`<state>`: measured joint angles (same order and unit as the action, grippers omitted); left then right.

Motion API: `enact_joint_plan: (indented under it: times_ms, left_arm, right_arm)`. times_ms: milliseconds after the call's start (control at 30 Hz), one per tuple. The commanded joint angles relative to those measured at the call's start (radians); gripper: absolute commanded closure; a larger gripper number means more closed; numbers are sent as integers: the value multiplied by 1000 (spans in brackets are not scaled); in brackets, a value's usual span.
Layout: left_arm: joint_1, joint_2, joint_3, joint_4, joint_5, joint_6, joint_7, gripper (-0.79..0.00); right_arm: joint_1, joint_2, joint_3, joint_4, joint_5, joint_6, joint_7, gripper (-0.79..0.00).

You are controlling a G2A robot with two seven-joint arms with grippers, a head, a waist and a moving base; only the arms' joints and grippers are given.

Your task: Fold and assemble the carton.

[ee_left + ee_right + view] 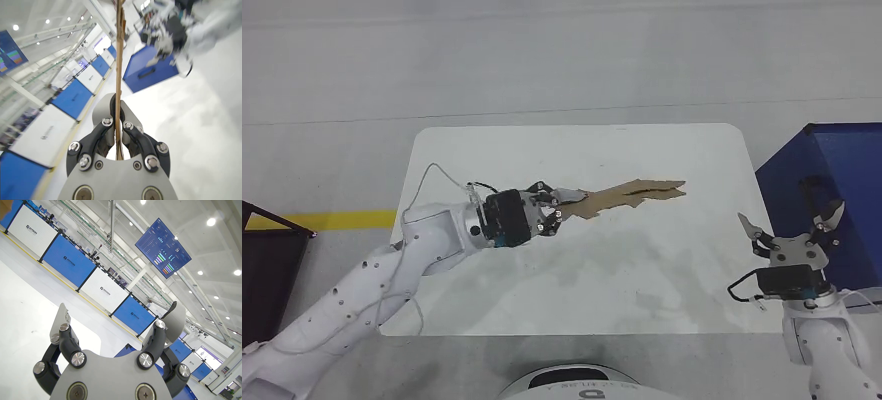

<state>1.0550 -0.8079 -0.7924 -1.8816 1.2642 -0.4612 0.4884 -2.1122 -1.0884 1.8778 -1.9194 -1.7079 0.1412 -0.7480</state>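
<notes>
Left hand (116,103) pinched tight, right hand (792,220) wide apart.

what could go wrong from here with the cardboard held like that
1. The left gripper pinches the flat carton at one end only. The rest sticks out unsupported over the table, so it may sag, twist or slip.
2. The right gripper is open, apart from the carton, beside the blue bin. Moving in, it might clip the bin or knock the free end.
</notes>
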Motion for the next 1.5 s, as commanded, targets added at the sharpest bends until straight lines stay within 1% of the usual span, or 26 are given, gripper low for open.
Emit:
enact_joint_plan:
  times_ms: [0, 233, 267, 300, 333, 367, 400, 467, 500, 567, 667, 733, 833, 900, 933, 1000, 1200, 1233, 1267, 1300, 1367, 1467]
  left_arm:
    - [-2, -3, -1, 6, -91, -20, 5, 0]
    - [-2, -3, -1, 6, -91, -20, 5, 0]
    - [4, -4, 1, 10, -105, -18, 5, 0]
    - [30, -8, 9, 25, -178, -19, 4, 0]
    - [51, -14, 17, 42, -265, -21, 11, 0]
    - [78, -21, 34, 66, -389, -33, 9, 0]
    - [91, -29, 48, 80, -494, -52, 0, 0]
    - [118, -47, 82, 101, -719, -87, -13, 0]
    - [120, -56, 91, 110, -801, -98, -19, 0]
    - [131, -73, 120, 121, -940, -126, -39, 0]
    - [132, -94, 146, 140, -1052, -151, -79, 0]
    - [125, -104, 156, 162, -1051, -157, -126, 0]
    - [123, -120, 178, 180, -1066, -171, -183, 0]
    - [116, -131, 190, 196, -1055, -170, -219, 0]
    - [112, -137, 193, 203, -1049, -168, -226, 0]
    - [105, -150, 199, 211, -1040, -168, -232, 0]
    - [91, -183, 199, 235, -1016, -171, -228, 0]
    - [90, -187, 197, 239, -1009, -173, -226, 0]
    - [90, -191, 195, 242, -1001, -175, -224, 0]
    - [91, -195, 193, 245, -996, -179, -222, 0]
    - [92, -203, 193, 246, -985, -183, -224, 0]
    - [94, -216, 191, 249, -980, -185, -221, 0]
  right_arm:
    - [0, 0, 0, 0, 0, 0, 0, -785]
    - [0, 0, 0, 0, 0, 0, 0, -785]
    - [0, 0, 0, 0, 0, 0, 0, -785]
    - [8, -1, -19, -1, 38, -39, 4, -785]
    - [21, -1, -39, 5, 58, -90, 5, -785]
    - [37, -1, -68, 11, 105, -165, 5, -785]
    - [60, -2, -96, 18, 172, -242, -1, -785]
    - [103, -2, -152, 47, 301, -425, 4, -785]
    - [126, -2, -177, 62, 385, -517, 9, -785]
    - [164, -3, -221, 94, 509, -655, 59, -785]
    - [210, -4, -274, 127, 643, -794, 151, -785]
    - [231, -4, -302, 138, 720, -851, 206, -785]
    - [261, -7, -340, 141, 780, -868, 289, -785]
    - [280, -10, -381, 146, 851, -904, 332, -785]
    - [292, -11, -395, 152, 885, -914, 358, -736]
    - [310, -13, -429, 159, 965, -934, 412, -686]
    - [353, -11, -492, 183, 1218, -1009, 577, -610]
    - [359, -10, -495, 183, 1248, -1008, 605, -539]
    - [363, -9, -502, 180, 1281, -1017, 630, -443]
    - [369, -8, -507, 182, 1311, -1024, 653, -422]
    - [378, -6, -510, 180, 1347, -1024, 692, -409]
    - [387, -4, -518, 177, 1395, -1034, 734, -369]
